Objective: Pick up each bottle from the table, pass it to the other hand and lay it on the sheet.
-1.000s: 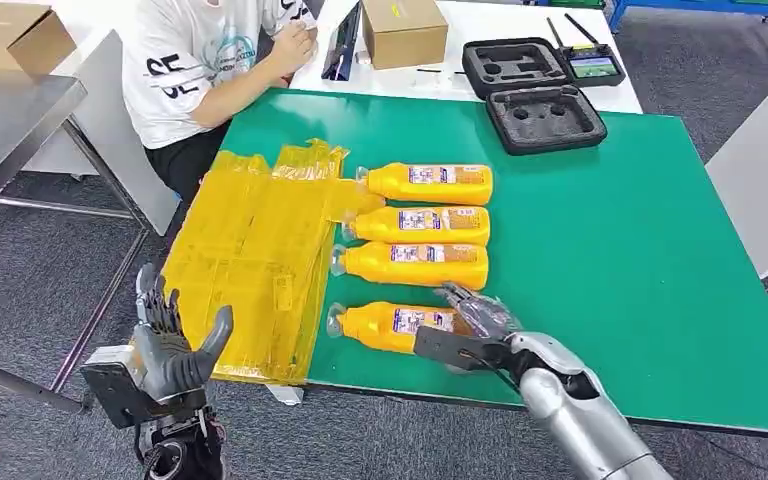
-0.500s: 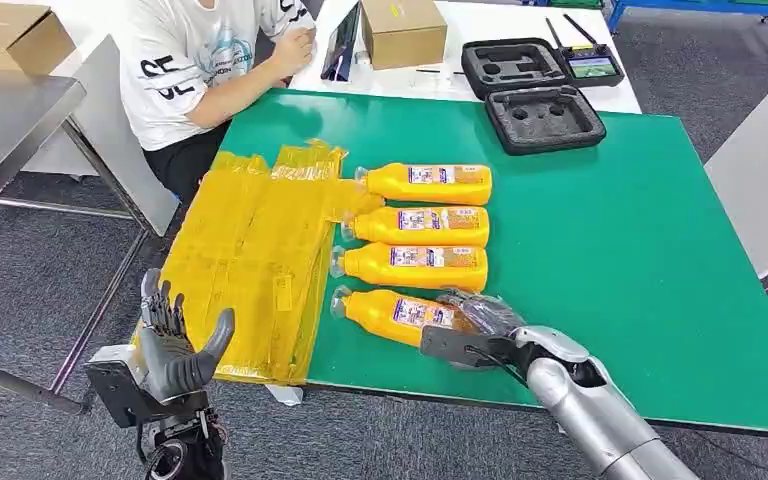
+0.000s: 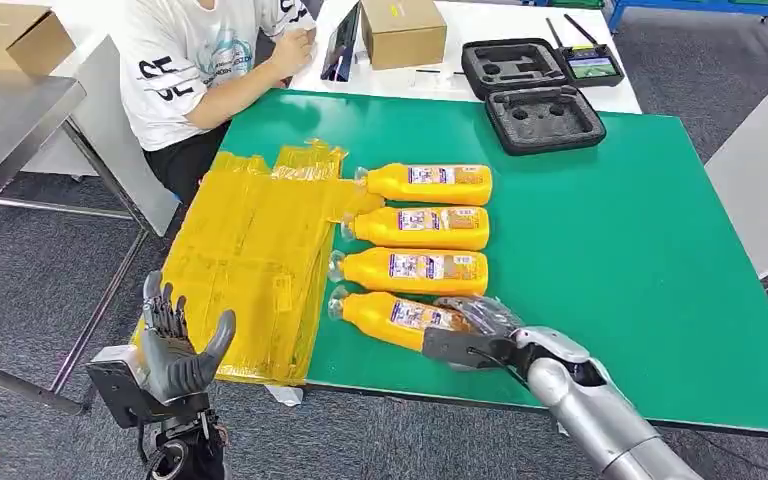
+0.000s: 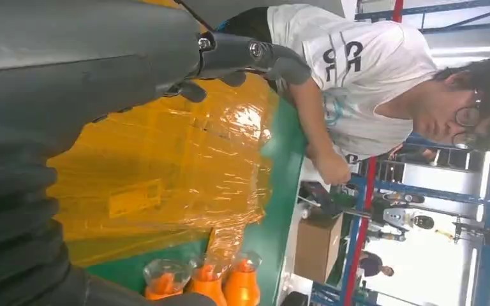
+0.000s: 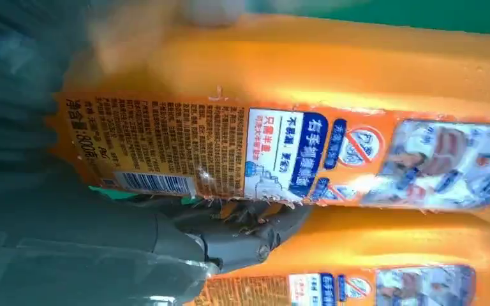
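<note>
Insp. note, head view unless stated.

Right robot hand (image 3: 475,325): fingers wrapped on base end of nearest bottle (image 3: 392,315), i.e. holding it. Right wrist view confirms: thumb and dark fingers (image 5: 242,233) closed against the label side of that bottle (image 5: 281,153). Bottle is on its side, green tabletop (image 3: 640,260) beneath, slightly skewed, cap end pointing toward yellow sheet (image 3: 250,260). Cannot tell whether it is lifted clear of the tabletop or resting on it.

Left robot hand (image 3: 175,345): off the tabletop's near-left edge, upright, open, fingers pointing up and close together, thumb out, nothing in it. Well apart from the held bottle; sheet's near edge lies between them. Left wrist view: fingers (image 4: 255,54) open above the sheet (image 4: 166,166).

Other bottles, 3 pcs, lying parallel on tabletop behind the held one: second bottle (image 3: 410,268) just beside it, third bottle (image 3: 418,226), far bottle (image 3: 427,183). All caps toward the sheet; far two caps touch/overlap sheet's edge.

Sheet: crinkled, on left part of tabletop, no bottle fully on it.

Bkgd: person (image 3: 205,60) seated at far-left corner; black foam case (image 3: 540,95); cardboard box (image 3: 403,30).
</note>
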Motion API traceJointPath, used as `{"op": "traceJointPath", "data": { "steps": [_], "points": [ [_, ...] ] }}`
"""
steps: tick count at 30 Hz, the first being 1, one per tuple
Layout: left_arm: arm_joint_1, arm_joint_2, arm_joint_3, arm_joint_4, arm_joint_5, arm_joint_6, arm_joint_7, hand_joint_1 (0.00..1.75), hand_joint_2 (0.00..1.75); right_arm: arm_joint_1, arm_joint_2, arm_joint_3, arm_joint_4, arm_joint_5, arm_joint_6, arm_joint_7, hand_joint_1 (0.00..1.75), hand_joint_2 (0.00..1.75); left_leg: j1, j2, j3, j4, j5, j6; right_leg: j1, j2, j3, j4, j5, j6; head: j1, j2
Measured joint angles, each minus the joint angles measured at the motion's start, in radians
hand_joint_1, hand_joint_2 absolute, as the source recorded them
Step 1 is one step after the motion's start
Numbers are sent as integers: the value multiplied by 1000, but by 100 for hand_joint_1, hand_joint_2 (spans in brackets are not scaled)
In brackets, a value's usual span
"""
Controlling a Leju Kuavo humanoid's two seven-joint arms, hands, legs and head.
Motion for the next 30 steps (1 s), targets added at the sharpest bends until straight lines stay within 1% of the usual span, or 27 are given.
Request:
{"op": "traceJointPath", "data": {
  "steps": [1, 5, 7, 12, 16, 20, 25, 30],
  "points": [
    [0, 0, 0, 1, 2, -2, 0, 0, 175, 5, 3, -1, -2, -21, -10, -28, 175, 175, 0, 0, 0, 0, 0, 0, 0, 0, 0, 0, 0, 0, 0, 0],
    [0, 0, 1, 1, 3, -30, -11, 0, 175, 43, 41, -29, -36, -168, -84, -226, 175, 175, 0, 0, -1, 0, 0, 0, 0, 0, -2, 0, 0, 0, 0, 0],
    [0, -1, 1, 1, 4, -39, -12, 0, 175, 53, 62, -55, -65, -231, -109, -289, 175, 175, 0, 0, -1, 0, 0, 0, 0, 0, -1, 0, 0, 0, -1, 0],
    [1, -2, 1, 1, 5, -43, -15, 0, 175, 87, 98, -93, -112, -287, -144, -351, 175, 175, 0, 0, -2, 0, 0, 0, 0, -1, -1, 0, 0, 0, 0, 0],
    [4, -2, 1, -2, 7, -57, -25, 0, 175, 131, 152, -139, -146, -367, -220, -423, 175, 175, 0, 0, -2, 0, 0, 0, 0, 0, -2, 0, 0, 0, 0, 0],
    [4, -2, -4, -10, 40, -96, -14, 0, 175, 177, 204, -176, -164, -405, -297, -434, 175, 175, 0, -1, -2, 0, 0, 0, 0, -1, -2, 0, 0, 0, 0, 0],
    [-1, 3, -42, -8, 136, -234, 30, 0, 175, 214, 246, -214, -140, -450, -290, -493, 175, 175, 0, 0, -2, 0, 0, 0, 0, 0, -2, 0, 0, 0, 0, 0],
    [-3, 5, -68, -7, 148, -248, 32, 0, 175, 224, 274, -229, -115, -453, -287, -505, 175, 175, 0, 0, -2, 0, 0, 0, 0, 0, -2, 0, 0, 0, 0, 0]
  ]
}}
